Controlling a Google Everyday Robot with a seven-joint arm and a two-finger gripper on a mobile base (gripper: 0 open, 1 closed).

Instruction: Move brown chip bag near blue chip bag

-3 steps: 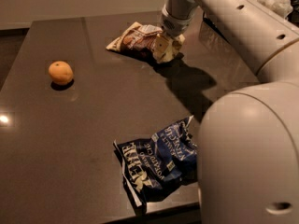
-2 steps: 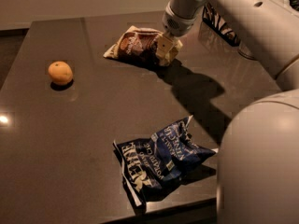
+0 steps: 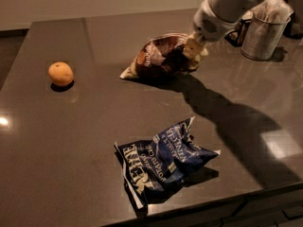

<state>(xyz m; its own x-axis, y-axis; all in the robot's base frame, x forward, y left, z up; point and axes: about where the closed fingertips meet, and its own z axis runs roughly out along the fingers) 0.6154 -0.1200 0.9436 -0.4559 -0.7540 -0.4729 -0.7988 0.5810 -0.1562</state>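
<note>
table (image 3: 57,141): dark, glossy, bearing everything.
arm (image 3: 222,8): reaching in from far right.
blue chip bag (image 3: 163,162): crumpled flat, near edge, centre.
brown chip bag (image 3: 158,56): far centre, well apart from blue chip bag, right end tipped up.
metal canister (image 3: 262,32): far right, beside arm.
orange (image 3: 61,73): far left, alone.
gripper (image 3: 196,47): narrow, pinching right end of brown chip bag.
step: grasp seemingly made, carry begun.
next move: travel nearward, set down just beside blue chip bag, not on it.

Gripper (image 3: 195,47) at brown chip bag (image 3: 156,56), behind blue chip bag (image 3: 163,162); orange (image 3: 60,73) left.
</note>
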